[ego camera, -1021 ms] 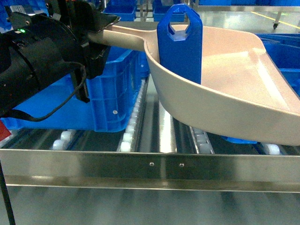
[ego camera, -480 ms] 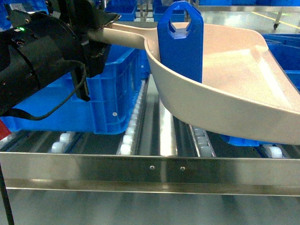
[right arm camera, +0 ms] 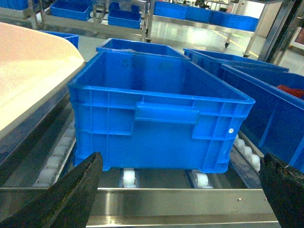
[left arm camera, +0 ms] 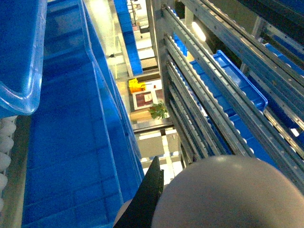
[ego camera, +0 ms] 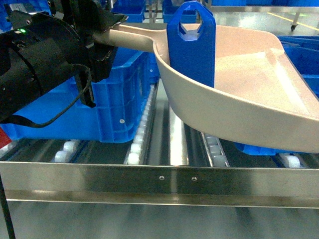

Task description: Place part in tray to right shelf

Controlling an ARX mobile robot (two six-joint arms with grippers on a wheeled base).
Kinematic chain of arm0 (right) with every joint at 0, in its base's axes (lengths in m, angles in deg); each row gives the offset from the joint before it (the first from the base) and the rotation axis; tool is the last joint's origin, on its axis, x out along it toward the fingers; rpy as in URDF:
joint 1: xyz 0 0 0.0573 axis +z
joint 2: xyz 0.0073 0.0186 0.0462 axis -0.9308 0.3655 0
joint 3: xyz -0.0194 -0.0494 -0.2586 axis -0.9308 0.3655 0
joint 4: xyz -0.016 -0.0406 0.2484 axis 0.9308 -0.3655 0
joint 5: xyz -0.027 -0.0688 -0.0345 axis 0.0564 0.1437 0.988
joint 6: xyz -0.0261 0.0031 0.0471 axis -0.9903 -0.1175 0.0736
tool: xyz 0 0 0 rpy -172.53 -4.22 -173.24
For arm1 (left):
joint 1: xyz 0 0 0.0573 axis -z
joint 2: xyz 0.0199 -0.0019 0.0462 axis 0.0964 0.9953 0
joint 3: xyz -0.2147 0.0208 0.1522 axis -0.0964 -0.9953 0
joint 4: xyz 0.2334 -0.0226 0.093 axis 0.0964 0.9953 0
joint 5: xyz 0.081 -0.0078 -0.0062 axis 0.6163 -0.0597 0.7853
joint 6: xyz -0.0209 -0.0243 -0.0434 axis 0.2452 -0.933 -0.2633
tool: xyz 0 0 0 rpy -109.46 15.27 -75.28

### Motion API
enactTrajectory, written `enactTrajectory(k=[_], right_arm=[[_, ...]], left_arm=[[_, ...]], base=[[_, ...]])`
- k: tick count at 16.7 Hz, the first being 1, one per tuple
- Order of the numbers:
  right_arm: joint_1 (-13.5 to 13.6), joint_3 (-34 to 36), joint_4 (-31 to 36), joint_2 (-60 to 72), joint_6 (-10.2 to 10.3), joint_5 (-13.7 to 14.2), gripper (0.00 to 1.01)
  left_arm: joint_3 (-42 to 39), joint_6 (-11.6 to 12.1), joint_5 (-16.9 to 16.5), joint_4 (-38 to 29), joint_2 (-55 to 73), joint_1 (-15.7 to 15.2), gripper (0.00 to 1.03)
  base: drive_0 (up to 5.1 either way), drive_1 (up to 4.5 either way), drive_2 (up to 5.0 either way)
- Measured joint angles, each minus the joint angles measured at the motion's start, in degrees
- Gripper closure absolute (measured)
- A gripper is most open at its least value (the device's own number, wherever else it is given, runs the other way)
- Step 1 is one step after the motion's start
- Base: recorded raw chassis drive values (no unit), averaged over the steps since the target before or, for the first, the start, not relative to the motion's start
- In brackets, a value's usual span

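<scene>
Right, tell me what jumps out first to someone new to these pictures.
The blue part standing upright in the big beige tray, held in the air over the steel shelf's roller lanes, centre of the head view. The left pincer is clamped on the tray's handle at upper left. The right wrist view is filled by a blue crate sitting on the rollers, framed by the open right pincer.

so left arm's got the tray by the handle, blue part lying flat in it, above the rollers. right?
Not quite: the part stands upright in the tray, as the head view shows. The left gripper does hold its handle, above the right shelf rollers.
</scene>
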Motion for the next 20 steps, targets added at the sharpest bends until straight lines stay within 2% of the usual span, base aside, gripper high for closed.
enactTrajectory(k=[20], right_arm=[[0.0,0.0,0.0,0.0,0.0,0.0,0.03]], left_arm=[[0.0,0.0,0.0,0.0,0.0,0.0,0.9]], base=[[0.0,0.0,0.0]])
